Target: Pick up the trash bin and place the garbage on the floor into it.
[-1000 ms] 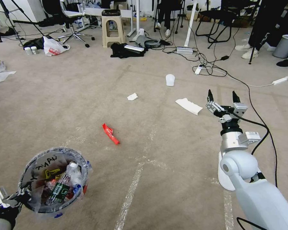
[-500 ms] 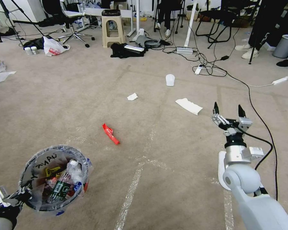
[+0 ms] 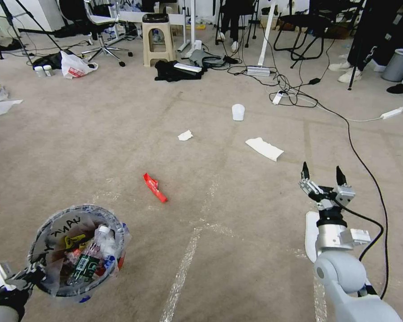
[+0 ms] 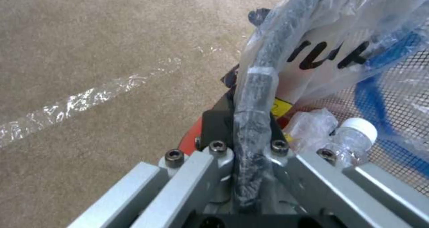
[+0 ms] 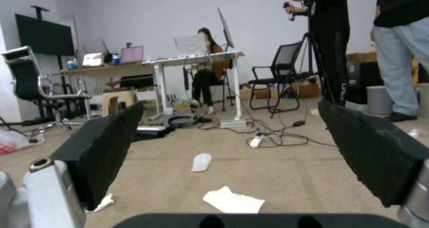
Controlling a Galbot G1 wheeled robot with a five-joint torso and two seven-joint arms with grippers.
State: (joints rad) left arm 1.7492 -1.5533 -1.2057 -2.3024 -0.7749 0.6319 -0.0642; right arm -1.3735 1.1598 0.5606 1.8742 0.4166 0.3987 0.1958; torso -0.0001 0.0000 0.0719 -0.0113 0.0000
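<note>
One bottle (image 3: 83, 264) in trash bin (image 3: 45, 232)

The beige-grey short-pile carpet floor (image 3: 121, 134) is crossed by shiny clear tape lines (image 3: 183, 268). The small round mesh trash bin (image 3: 76, 250) has a crinkled clear liner with black writing at the rim; a green-labelled clear bottle (image 3: 86, 261) lies inside. A red flat wrapper (image 3: 155, 187), a crumpled white tissue (image 3: 185, 135) and a white folded paper (image 3: 264, 148) lie on the carpet. The right tool (image 3: 322, 175) has black fingertips on silver metal.

Trash bin (image 3: 76, 250) near left; wrapper (image 3: 155, 187) ahead on floor (image 3: 237, 250); tissue (image 3: 185, 135), paper (image 3: 264, 148), cup (image 3: 238, 112) beyond
</note>
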